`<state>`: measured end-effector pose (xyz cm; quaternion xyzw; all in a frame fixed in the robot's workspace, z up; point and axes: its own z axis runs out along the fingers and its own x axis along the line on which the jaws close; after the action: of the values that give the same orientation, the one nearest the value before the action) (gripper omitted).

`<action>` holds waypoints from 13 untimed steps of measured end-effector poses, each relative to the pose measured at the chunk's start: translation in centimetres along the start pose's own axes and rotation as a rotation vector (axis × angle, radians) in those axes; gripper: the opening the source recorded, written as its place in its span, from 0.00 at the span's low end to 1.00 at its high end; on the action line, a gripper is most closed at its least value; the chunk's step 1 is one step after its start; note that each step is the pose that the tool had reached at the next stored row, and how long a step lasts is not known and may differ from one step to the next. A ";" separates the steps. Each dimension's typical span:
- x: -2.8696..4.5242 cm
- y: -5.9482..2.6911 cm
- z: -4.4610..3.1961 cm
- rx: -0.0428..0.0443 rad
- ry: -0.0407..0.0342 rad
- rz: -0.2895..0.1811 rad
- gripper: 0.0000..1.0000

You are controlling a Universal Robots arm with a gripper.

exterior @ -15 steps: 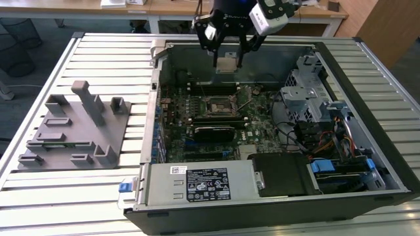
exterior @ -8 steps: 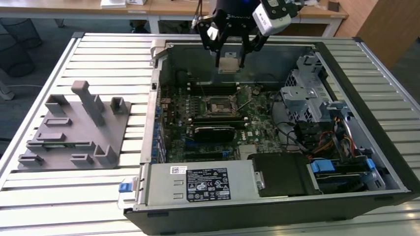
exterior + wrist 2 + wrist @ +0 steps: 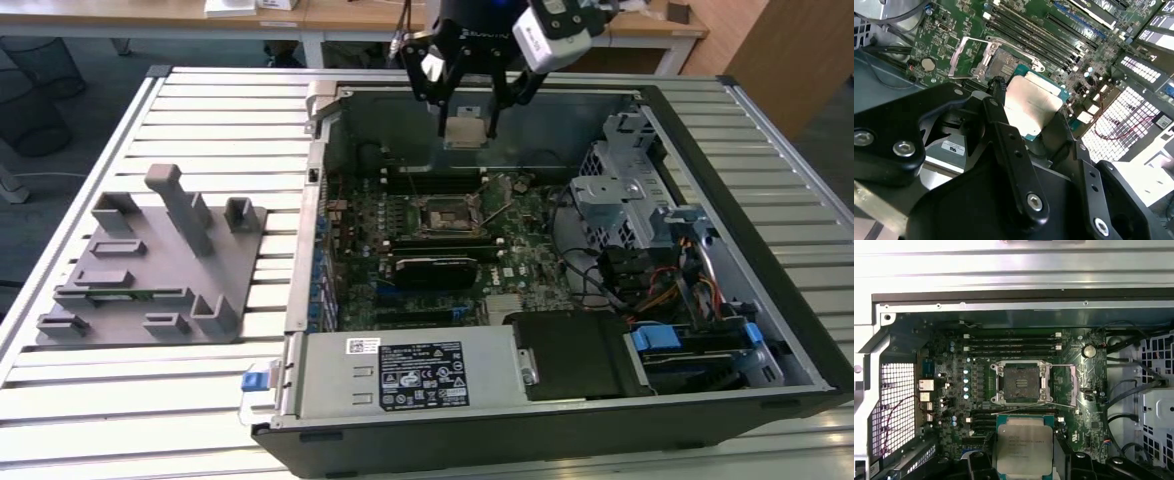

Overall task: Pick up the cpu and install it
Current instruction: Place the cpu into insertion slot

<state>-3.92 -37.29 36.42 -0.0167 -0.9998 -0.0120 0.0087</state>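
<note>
Black robot gripper (image 3: 467, 133) hangs over open black computer case (image 3: 787, 330). Its fingers squeeze small flat square silvery-grey cpu chip (image 3: 465, 129) from two sides. Cpu chip is up in air, lying flat, not touching green board (image 3: 534, 240). Square socket with silver frame (image 3: 1019, 382) sits open on board, down below, apart from cpu chip. Grey plastic fixture with upright posts (image 3: 154, 255) rests on slatted metal table (image 3: 134, 400), at exterior view's left of case.

Grey fixture (image 3: 147, 270) beside open case (image 3: 534, 435); seemingly apart.
</note>
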 end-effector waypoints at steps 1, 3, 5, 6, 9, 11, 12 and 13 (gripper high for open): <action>0.00 0.00 0.01 -0.0001 -0.0002 0.010 0.54; 0.00 0.00 0.05 -0.0009 -0.0011 0.042 0.54; 0.00 0.00 0.10 -0.0013 -0.0019 0.075 0.54; 0.00 0.00 0.13 -0.0014 -0.0023 0.090 0.54; 0.00 0.01 0.21 -0.0016 -0.0033 0.130 0.54; 0.00 0.03 0.26 -0.0020 -0.0039 0.155 0.54; 0.00 0.03 0.28 -0.0022 -0.0042 0.167 0.54; 0.00 0.04 0.30 -0.0023 -0.0045 0.178 0.54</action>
<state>-3.92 -37.24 36.13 -0.1055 -0.9943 -0.0123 0.0075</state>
